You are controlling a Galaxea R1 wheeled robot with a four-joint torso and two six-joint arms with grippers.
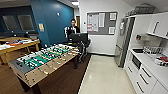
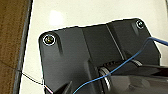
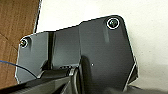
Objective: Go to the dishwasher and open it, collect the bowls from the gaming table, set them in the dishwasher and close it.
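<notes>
Presently: 1 long white-topped, yellow-edged gaming table [image 1: 20,46] at 10 o'clock, bowls indistinct. 1 dark-fronted under-counter dishwasher [image 1: 136,62], probably, at 3 o'clock: door likely heavy and stiff; take the bar handle. Jaw state, both arms: cannot tell.

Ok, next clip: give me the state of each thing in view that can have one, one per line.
Foosball table: standing, nobody playing.
Refrigerator: door shut.
Lower white drawers: shut.
Upper white cabinet: doors shut.
Bulletin board: papers pinned on it.
Yellow-edged table: items lying on top, too blurred to name.
Person: standing behind the dark rig.
</notes>
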